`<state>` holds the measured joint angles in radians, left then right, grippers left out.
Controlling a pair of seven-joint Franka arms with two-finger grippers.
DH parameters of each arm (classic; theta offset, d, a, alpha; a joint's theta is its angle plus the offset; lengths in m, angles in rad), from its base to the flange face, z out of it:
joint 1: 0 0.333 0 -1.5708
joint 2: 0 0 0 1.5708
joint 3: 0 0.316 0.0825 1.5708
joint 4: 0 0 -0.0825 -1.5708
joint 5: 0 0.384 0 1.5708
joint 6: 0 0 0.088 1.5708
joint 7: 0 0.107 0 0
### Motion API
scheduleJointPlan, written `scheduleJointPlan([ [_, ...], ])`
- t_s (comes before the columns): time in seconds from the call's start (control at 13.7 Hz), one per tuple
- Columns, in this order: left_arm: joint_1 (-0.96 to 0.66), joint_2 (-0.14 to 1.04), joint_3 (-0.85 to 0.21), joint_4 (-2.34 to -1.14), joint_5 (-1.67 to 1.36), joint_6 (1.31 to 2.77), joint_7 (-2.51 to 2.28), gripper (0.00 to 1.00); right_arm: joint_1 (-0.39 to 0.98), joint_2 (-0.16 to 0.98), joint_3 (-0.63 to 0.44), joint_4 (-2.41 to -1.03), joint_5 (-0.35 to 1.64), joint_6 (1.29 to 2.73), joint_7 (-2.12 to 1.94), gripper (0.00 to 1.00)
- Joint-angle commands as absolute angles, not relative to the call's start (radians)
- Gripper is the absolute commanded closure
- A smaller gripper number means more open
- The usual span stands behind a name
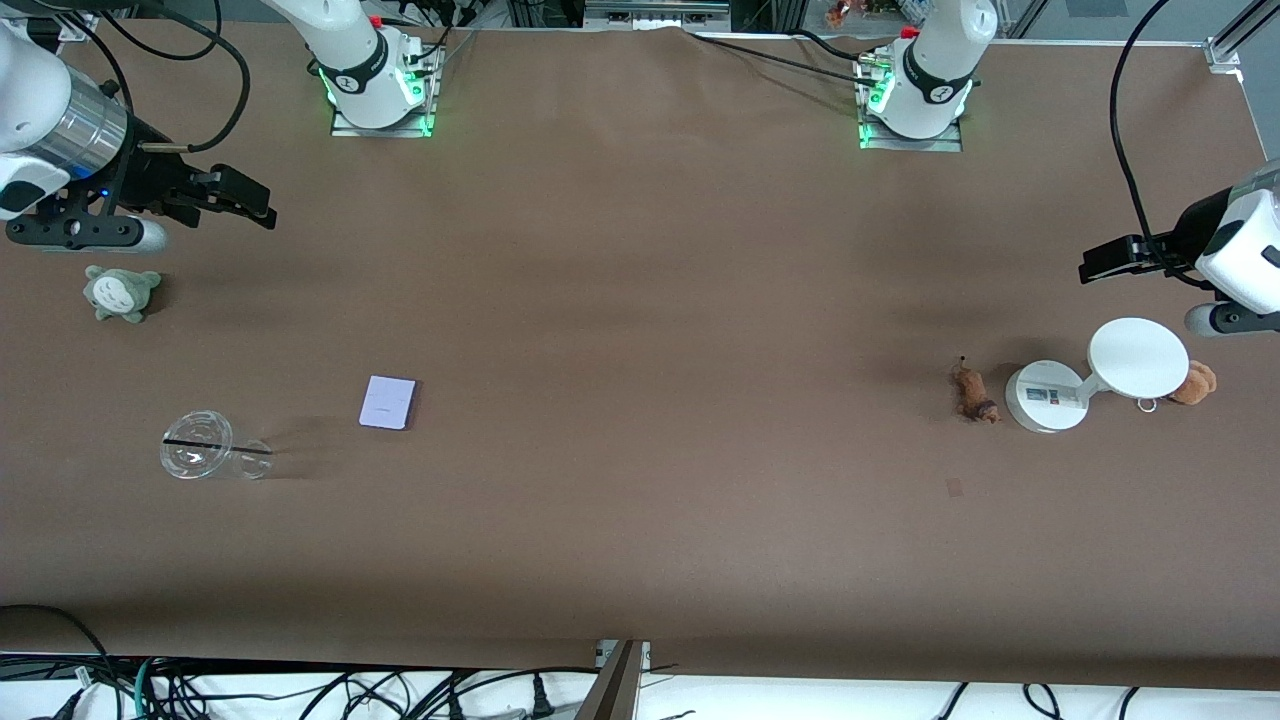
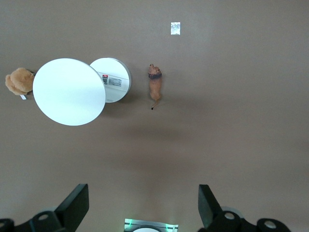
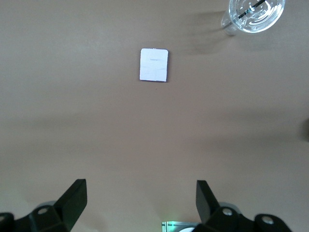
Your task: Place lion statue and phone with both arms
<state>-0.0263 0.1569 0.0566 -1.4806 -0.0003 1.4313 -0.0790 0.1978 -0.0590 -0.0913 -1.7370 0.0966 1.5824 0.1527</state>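
Two task items, both untouched on the brown table (image 1: 640, 300).

Item one: the phone (image 1: 387, 402), a small flat pale lilac-white rectangle with rounded corners, face up toward the right arm's end of the table, beside a clear plastic cup (image 1: 210, 450) standing upright. Count: one. It lies flat, so a two-finger grasp will probably have to come down across its short edges.

Item two: the lion statue (image 1: 973, 391), a tiny slim brown-orange figurine with a darker end and thin tail, standing on its feet toward the left arm's end, just beside the round base of a white round-headed stand (image 1: 1100, 380). Count: one. Judged a tight approach, since the stand sits close.

Bystanders: one small brown plush bear (image 1: 1195, 382), partly tucked under the stand's disc; one grey-green plush toy (image 1: 120, 292); one small grey tag (image 2: 175, 28) on the cloth near the lion.

Grippers, two. Right gripper (image 3: 140, 193) is raised over bare table near the grey-green toy, fingers spread wide and empty. Left gripper (image 2: 142, 198) is raised over the table edge close to the stand, fingers likewise apart, nothing between them. Each hangs at its own object's end, apparently poised for a first reach; neither pickup has begun.
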Motion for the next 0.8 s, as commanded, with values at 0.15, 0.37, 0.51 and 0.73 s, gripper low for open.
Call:
scheduleJointPlan([
  [0.15,-0.023,0.167,0.055,-1.451,-0.009,1.41,-0.083,0.0,0.193,-0.058,-0.091,-1.713,0.071,1.565,0.104,0.0],
  [0.37,-0.023,0.167,0.055,-1.451,-0.011,1.41,-0.081,0.0,0.193,-0.058,-0.091,-1.712,0.061,1.565,0.103,0.0],
  [0.51,-0.021,0.167,0.057,-1.451,-0.032,1.41,-0.081,0.0,0.193,-0.057,-0.091,-1.71,0.063,1.565,0.103,0.0],
  [0.73,-0.021,0.169,0.057,-1.451,-0.048,1.41,-0.083,0.0,0.193,-0.051,-0.09,-1.701,0.06,1.565,0.103,0.0],
])
